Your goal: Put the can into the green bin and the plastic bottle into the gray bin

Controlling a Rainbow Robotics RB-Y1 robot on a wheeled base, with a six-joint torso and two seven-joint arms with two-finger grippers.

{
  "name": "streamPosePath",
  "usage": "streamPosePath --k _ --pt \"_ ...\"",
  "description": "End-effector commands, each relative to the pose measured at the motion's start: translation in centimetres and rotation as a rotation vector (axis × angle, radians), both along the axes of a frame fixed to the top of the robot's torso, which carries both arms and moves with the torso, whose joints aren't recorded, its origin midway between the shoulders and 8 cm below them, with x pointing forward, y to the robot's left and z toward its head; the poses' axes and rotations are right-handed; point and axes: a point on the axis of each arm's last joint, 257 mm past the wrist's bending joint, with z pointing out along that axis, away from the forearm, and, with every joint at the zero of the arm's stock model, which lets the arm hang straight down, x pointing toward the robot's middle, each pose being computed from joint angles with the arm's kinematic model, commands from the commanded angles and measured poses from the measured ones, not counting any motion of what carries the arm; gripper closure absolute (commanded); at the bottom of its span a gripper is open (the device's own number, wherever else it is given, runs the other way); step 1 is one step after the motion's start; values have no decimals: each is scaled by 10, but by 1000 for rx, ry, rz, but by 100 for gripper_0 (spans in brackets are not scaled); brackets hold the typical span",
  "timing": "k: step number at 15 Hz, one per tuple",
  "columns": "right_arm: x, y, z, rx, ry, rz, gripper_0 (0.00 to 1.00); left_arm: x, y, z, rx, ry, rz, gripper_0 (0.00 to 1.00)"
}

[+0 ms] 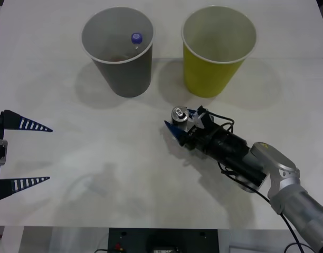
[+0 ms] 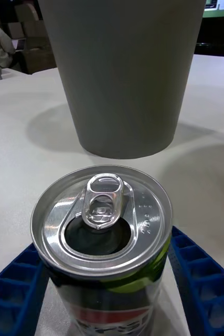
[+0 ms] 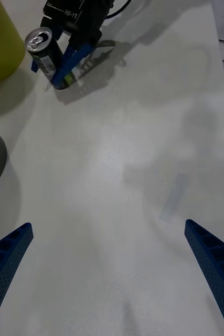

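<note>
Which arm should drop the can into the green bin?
Right. The right gripper already has its jaws around the can, just in front of the green bin. The left gripper sits open at the table's left edge.

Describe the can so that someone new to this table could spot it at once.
On the white table stand two big cups, the gray bin and the green bin. Just before the green bin, the can stands upright between the right gripper fingers. It is far smaller than the bins, dark, with an opened silver pull-tab top.

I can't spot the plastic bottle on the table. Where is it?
Front view: the plastic bottle sits inside the gray bin, left of the green bin.
</note>
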Motion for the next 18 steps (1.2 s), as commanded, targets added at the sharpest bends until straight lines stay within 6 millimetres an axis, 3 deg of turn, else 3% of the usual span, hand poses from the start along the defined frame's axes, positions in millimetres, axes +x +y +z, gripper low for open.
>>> streamPosePath --k 1,11,15,18 --pt "-1 0 -1 -2 2 2 100 0 0 0 0 0 0 0" --pt "-2 -25 11 -32 -24 32 100 0 0 0 0 0 0 0" --pt "-14 -33 23 -67 18 84 100 0 0 0 0 0 0 0" --pt "-30 -49 31 -126 66 111 100 0 0 0 0 0 0 0"
